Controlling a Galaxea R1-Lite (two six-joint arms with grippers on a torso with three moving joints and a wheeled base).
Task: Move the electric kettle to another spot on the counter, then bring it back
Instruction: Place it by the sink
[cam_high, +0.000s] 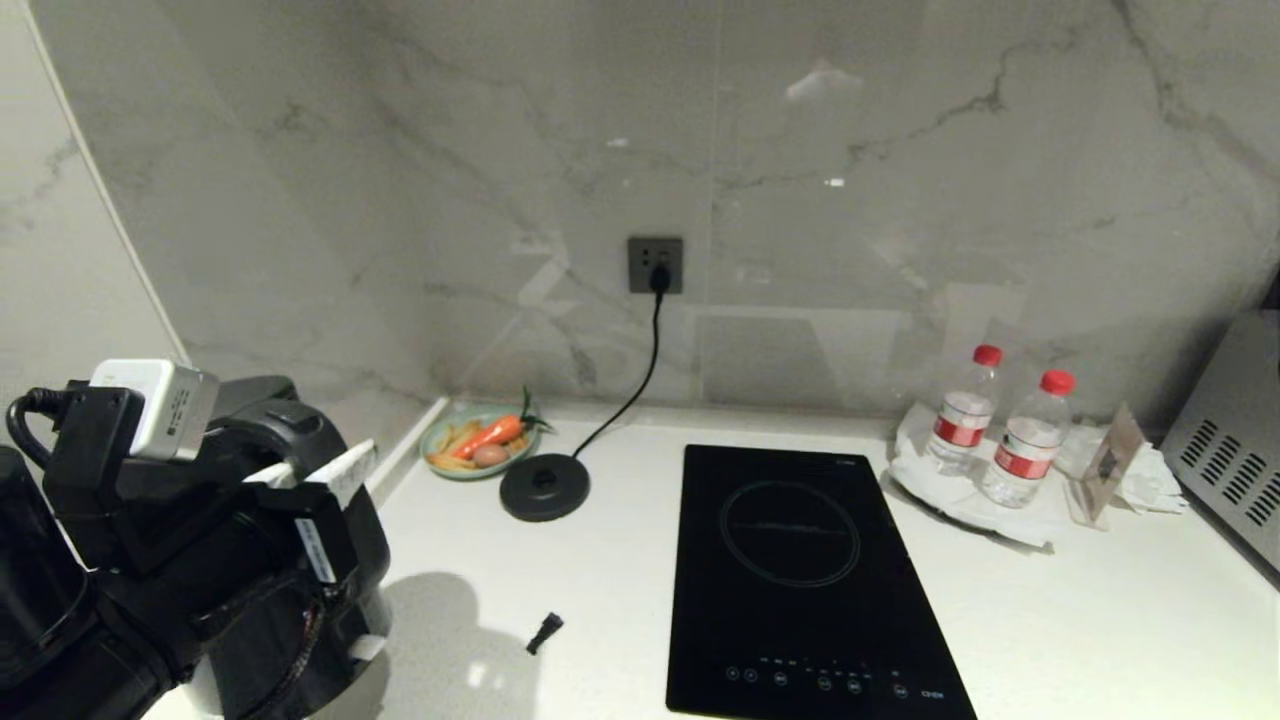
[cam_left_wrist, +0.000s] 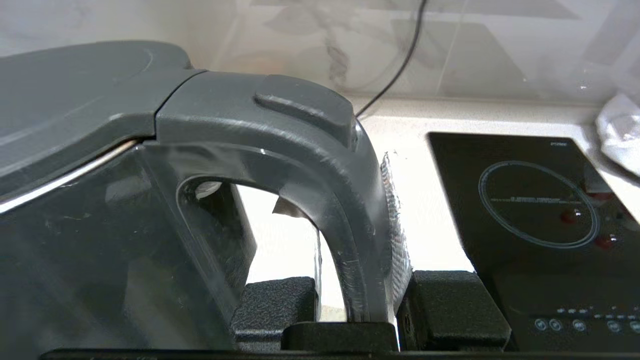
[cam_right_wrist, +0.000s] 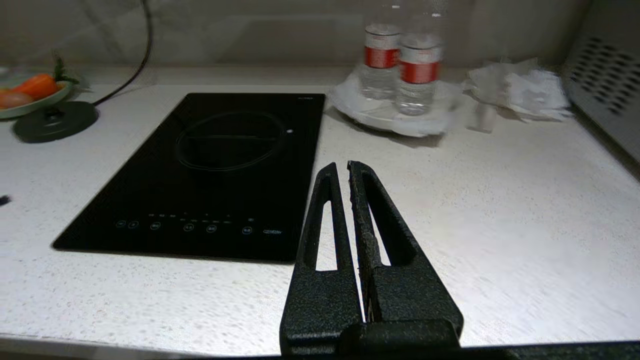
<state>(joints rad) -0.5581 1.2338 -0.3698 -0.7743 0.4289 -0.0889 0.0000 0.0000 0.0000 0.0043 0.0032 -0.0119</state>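
Observation:
The electric kettle (cam_high: 285, 415) is at the front left of the counter (cam_high: 1100, 620), largely hidden behind my left arm; its dark lid, handle top and part of its lower body show. Whether its bottom rests on the counter cannot be seen. In the left wrist view the kettle (cam_left_wrist: 100, 240) fills about the left half of the frame, and my left gripper (cam_left_wrist: 365, 295) is shut on its loop handle (cam_left_wrist: 345, 215), one finger inside the loop and one outside. My left gripper (cam_high: 310, 470) sits just in front of the lid. My right gripper (cam_right_wrist: 341, 167) hangs shut and empty over bare counter by the hob's front corner.
The round black base disc (cam_high: 544, 486) with its cord to the wall socket (cam_high: 655, 265) stands empty at the back. A plate of carrot and egg (cam_high: 480, 445), the black hob (cam_high: 800, 570), two water bottles (cam_high: 1000, 425), a small black piece (cam_high: 545, 632) and a metal appliance (cam_high: 1230, 440) also sit here.

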